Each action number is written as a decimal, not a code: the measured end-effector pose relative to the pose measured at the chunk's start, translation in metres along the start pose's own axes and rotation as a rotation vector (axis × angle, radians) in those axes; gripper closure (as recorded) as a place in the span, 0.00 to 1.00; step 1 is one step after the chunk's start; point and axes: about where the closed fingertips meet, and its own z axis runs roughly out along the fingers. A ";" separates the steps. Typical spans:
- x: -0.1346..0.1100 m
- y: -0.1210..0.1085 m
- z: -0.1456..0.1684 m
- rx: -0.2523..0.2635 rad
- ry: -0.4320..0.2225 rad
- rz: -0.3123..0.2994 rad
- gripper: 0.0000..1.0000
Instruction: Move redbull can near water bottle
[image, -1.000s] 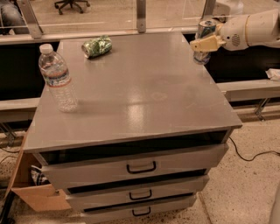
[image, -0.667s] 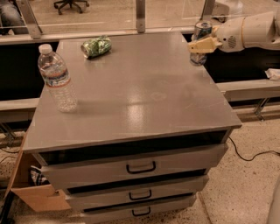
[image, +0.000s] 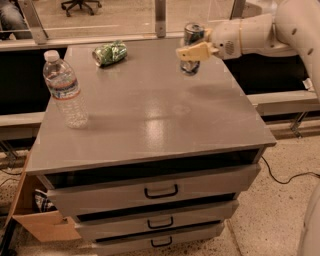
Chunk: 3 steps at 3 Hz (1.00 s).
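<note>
The redbull can (image: 192, 32) is a slim blue-and-silver can with a silver top, held upright over the back right part of the grey table (image: 160, 115). My gripper (image: 192, 52) reaches in from the right on a white arm and is shut around the can's middle. The can's base (image: 190, 67) is several centimetres above the tabletop. The water bottle (image: 65, 90), clear with a white cap and a label band, stands upright near the table's left edge, far to the left of the can.
A green patterned can (image: 110, 53) lies on its side at the back of the table, between the bottle and the gripper. The table has several drawers (image: 160, 192) in front. A cardboard box (image: 35, 220) sits on the floor at the lower left.
My gripper has moved left over the table with the redbull can in it, away from the back right corner. The bottle and the green can have not moved.
</note>
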 end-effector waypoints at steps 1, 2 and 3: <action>-0.026 0.044 0.050 -0.118 -0.062 -0.007 1.00; -0.029 0.099 0.103 -0.251 -0.100 0.026 1.00; -0.029 0.100 0.103 -0.253 -0.100 0.026 1.00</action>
